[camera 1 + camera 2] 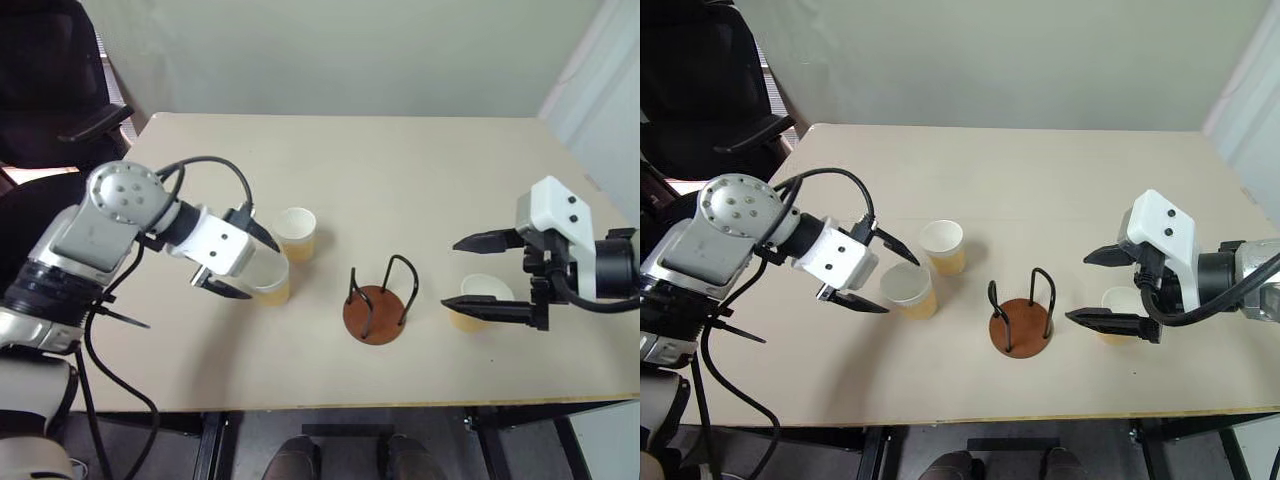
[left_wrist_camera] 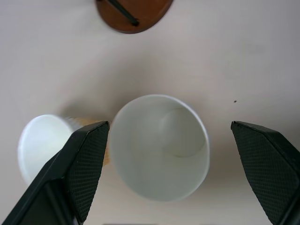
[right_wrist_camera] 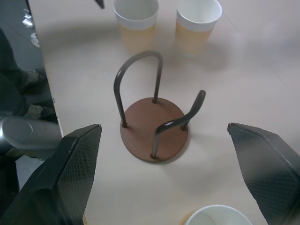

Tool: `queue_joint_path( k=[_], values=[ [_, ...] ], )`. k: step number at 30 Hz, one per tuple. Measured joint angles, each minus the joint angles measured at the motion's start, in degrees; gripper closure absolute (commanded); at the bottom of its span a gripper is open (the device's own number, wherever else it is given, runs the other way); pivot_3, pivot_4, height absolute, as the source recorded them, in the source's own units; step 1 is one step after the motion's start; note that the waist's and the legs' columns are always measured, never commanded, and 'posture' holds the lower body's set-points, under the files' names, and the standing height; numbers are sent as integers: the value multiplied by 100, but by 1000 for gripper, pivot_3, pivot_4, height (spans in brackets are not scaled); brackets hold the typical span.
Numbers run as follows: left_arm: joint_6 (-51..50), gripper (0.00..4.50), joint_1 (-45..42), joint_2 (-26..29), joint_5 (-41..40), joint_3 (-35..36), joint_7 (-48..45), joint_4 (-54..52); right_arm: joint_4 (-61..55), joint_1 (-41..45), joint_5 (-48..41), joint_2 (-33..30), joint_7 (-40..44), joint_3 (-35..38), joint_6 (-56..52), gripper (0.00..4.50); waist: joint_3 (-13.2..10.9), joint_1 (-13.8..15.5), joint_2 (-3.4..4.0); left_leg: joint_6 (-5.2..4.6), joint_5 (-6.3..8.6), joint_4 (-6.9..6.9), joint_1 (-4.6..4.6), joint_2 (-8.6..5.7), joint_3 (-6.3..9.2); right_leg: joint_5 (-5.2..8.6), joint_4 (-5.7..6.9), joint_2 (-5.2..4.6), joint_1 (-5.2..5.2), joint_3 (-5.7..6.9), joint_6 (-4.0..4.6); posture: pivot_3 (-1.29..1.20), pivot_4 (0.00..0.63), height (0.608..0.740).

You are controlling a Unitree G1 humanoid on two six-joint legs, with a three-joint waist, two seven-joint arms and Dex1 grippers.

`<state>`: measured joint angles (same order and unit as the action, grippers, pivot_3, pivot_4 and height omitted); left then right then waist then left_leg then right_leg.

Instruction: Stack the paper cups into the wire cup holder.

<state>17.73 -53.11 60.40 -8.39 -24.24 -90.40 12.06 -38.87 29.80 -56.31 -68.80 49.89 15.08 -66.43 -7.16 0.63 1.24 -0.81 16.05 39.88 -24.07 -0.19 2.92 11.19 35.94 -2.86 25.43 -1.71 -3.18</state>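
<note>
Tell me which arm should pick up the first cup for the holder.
Left, probably. The left gripper is open with its fingers already either side of a paper cup. The right gripper is open above another cup, not around it. The wire cup holder is empty.

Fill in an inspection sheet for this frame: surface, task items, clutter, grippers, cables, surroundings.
Surface: pale table, bare apart from the task items.
Task items: wire cup holder empty, standing near the front edge; three paper cups upright on the table, none stacked. Near-left cup and far-left cup stand close together on the holder's left; right cup stands on its right.
Clutter: nothing seen.
Grippers: left gripper open, its fingers on either side of the near-left cup, not closed on it. Right gripper open above the right cup, holding nothing.
Cables: black cable looping over the left arm.
Surroundings: black chair beyond the table's far-left corner; pale wall behind.
</note>
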Motion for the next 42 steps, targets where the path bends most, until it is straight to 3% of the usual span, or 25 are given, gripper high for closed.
queue_joint_path(
  k=[8,9,12,22,33,37,42],
  values=[
    [12,0,238,515,-52,-387,-3,-117,3,-5,-312,-3,-123,47,10,19,0,-4,0,1,1,-10,-1,0,2,4,-1,0,4,1,0,0,150,740],
    [42,185,241,532,-39,-396,-3,-116,4,-5,-328,-3,-131,47,21,3,0,3,0,1,1,-8,-1,0,2,4,-1,0,3,1,0,0,150,740],
    [107,944,241,497,18,-407,-4,-100,16,-13,-374,4,-147,89,113,0,0,6,0,-1,3,-5,-1,0,0,4,1,0,3,1,1,0,150,740],
    [160,4447,238,49,224,-398,-5,-9,43,-511,-355,15,-22,587,630,0,1,-4,1,-1,3,-3,-1,1,1,5,6,0,3,1,2,0,150,740],
    [204,4481,58,233,111,-628,-8,135,2,-1141,25,76,205,858,1407,0,1,-4,0,-3,4,3,-2,1,-1,4,7,0,2,1,1,0,150,740],
    [-274,4481,-371,282,-316,-787,-21,94,36,-1268,70,92,359,989,1633,0,1,9,0,-3,4,8,-6,0,1,3,6,-1,1,3,0,0,150,740],
    [-1277,4481,-928,362,-1300,-812,-26,-354,252,-1794,-65,178,866,1728,1729,0,1,10,-1,-5,10,8,-10,-1,-6,4,-3,-4,0,2,0,0,150,740]
  ],
)
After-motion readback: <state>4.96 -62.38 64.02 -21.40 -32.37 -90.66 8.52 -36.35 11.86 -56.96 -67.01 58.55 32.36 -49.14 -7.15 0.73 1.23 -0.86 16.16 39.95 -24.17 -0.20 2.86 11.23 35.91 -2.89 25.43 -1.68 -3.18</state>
